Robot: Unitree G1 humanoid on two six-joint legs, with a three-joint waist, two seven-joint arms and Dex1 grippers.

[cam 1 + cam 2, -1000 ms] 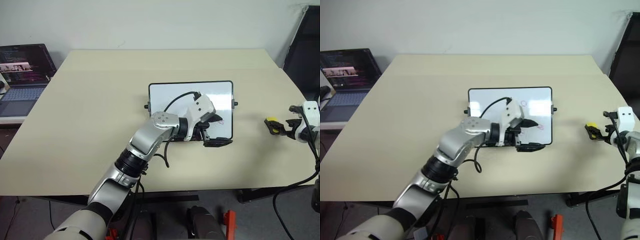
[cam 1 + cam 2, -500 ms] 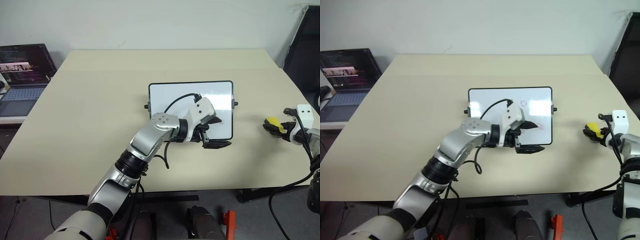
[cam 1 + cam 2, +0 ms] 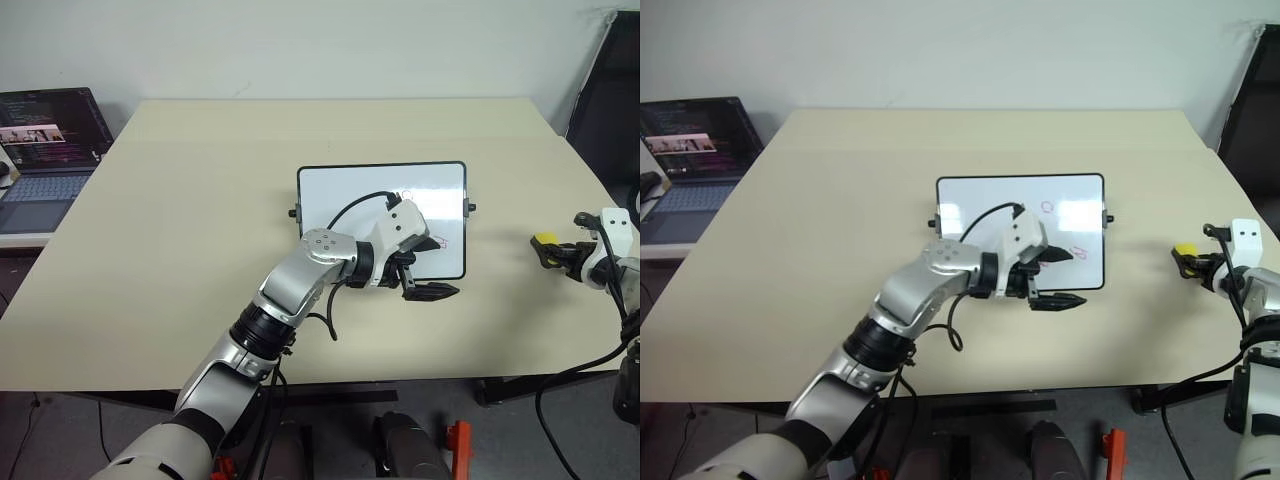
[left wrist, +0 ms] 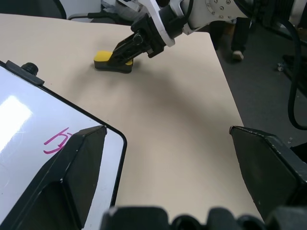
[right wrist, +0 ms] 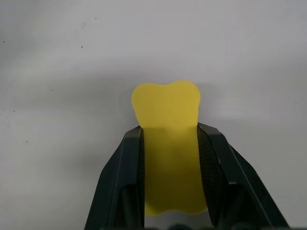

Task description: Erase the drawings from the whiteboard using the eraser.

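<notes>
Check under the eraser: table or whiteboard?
Table. The eraser is just above bare tabletop, right of the whiteboard, with the right hand shut on it. Its underside is covered.

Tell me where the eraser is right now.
The eraser is just above the table near its right edge, right of the whiteboard, between the right claw's shut fingers.

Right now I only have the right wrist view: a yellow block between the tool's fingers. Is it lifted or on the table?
Observer: The eraser looks lifted a little off the table, with the right tool closed on it.
Operator: Where is the board?
Observer: The whiteboard lies apart from the eraser, toward the robot's left.
Operator: Anything drawn on it?
Observer: Yes, pink drawings near its right end.
</notes>
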